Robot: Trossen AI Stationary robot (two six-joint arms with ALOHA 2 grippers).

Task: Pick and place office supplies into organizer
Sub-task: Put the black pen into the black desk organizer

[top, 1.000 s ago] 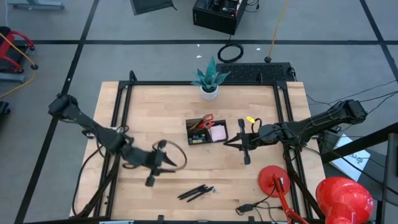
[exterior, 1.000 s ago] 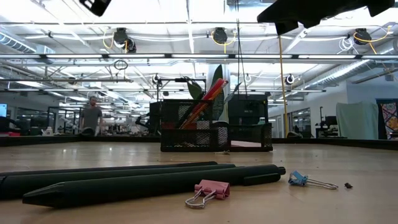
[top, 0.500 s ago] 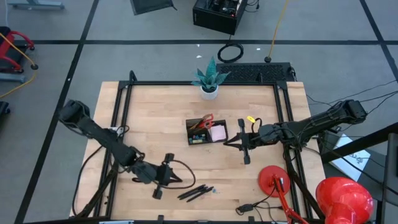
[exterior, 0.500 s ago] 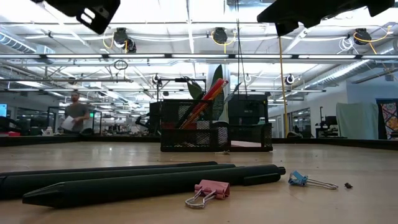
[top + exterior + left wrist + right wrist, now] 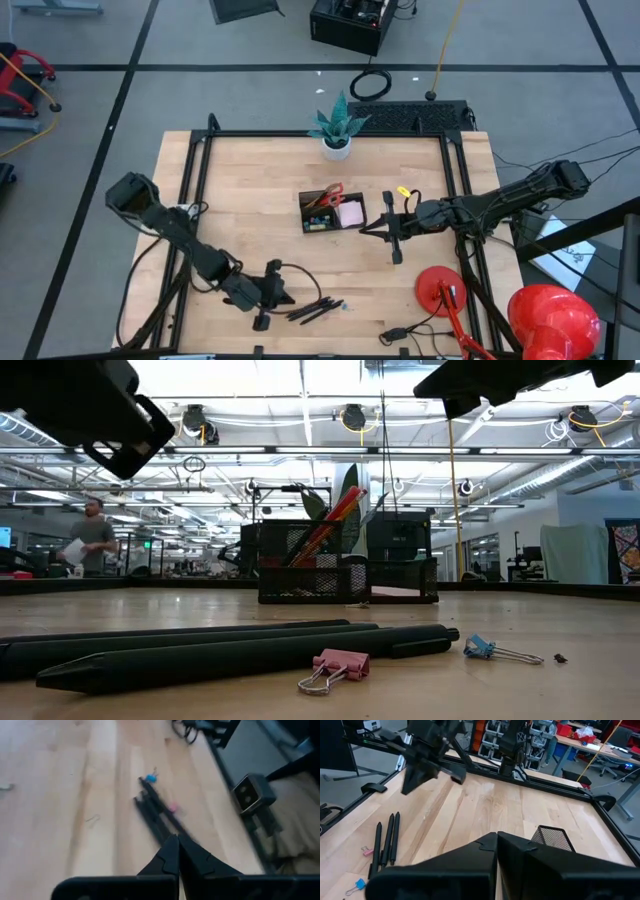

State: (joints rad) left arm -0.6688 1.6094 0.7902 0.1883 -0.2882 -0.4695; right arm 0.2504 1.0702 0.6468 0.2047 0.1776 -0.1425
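Three black pens lie side by side near the table's near edge, with a pink clip and a blue clip beside them. The black mesh organizer stands mid-table; scissors and a pencil stick up in it and a pink pad lies in it. My left gripper is shut and hovers above the table just left of the pens, pointing at them. My right gripper is shut and hangs in the air just right of the organizer.
A white plant pot stands at the far edge. A red round-based object and a black cable sit at the near right corner. Black frame rails border the table's left and right. A person moves in the room behind.
My left gripper has sunk and gone toward the table's near edge and rightward, ending close to the pens' left ends; it has also rolled somewhat. The pens, the clips and the organizer lie as before.
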